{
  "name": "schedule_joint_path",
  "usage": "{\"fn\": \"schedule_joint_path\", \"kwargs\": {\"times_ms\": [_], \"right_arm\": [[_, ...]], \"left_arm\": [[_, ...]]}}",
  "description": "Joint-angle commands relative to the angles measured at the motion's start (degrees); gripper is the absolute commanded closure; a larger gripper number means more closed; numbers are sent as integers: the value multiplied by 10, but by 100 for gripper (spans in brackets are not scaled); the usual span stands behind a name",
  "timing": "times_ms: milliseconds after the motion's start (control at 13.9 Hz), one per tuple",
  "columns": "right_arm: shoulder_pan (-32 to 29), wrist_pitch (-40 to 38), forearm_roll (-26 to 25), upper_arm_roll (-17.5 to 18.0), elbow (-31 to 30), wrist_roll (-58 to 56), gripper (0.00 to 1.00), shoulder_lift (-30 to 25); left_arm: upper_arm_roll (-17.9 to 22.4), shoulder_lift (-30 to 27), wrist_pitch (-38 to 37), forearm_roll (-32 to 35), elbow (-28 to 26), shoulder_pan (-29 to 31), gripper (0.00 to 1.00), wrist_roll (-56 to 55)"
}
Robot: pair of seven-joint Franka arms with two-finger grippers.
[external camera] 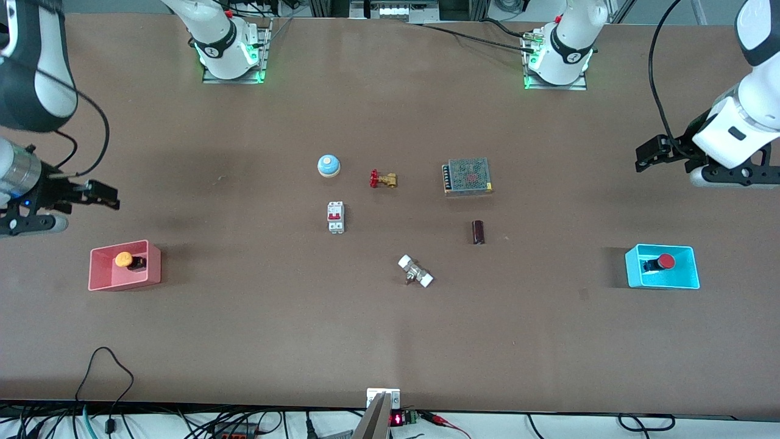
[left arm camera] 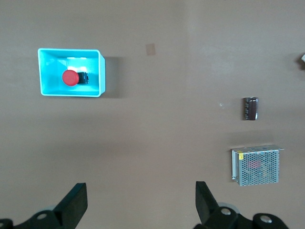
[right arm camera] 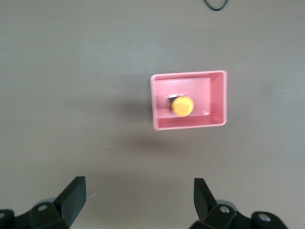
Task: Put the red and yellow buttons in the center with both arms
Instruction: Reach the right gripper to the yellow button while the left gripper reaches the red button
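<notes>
stretching wide across the scene: matte brown tabletop (external camera: 244,341), objects scattered around its middle, cables trailing along the edge nearest the front camera

sitting toward the right arm's end: pink bin (external camera: 97,277) holding the yellow button (external camera: 124,260), lying on its side, long axis running along the table, yellow cap facing the right arm's end, dark body toward the middle

sitting toward the left arm's end: cyan bin (external camera: 634,268) holding the red button (external camera: 665,261), also lying on its side, red cap facing the left arm's end, dark body toward the middle

hovering over bare table just farther from the front camera than the pink bin: right gripper (right arm camera: 138,198), fingers (right arm camera: 74,195) spread wide, gripping nothing

hovering over bare table farther from the front camera than the cyan bin: left gripper (left arm camera: 141,200), fingers (left arm camera: 76,202) spread wide, gripping nothing

resting around the middle, well apart from both bins: blue dome bell (external camera: 328,165), brass valve (external camera: 383,179) beside it, white breaker (external camera: 336,217), metal mesh box (external camera: 467,176), dark cylinder (external camera: 478,232), white-ended fitting (external camera: 415,271)
</notes>
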Motion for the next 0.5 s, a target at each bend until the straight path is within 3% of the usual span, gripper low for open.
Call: {"fn": "schedule_joint_path", "kwargs": {"times_ms": [0,288,432], "right_arm": [[-26,64,-14,4,5,-33,0,49],[-51,177,-10,5,5,-72,0,118],[-60,222,-3,6,5,-72,0,149]], "left_arm": [[4,65,-13,6,37,26,0,-6],[4,201,-9,9,168,84,0,7],[4,279,18,30,223,100,0,76]]}}
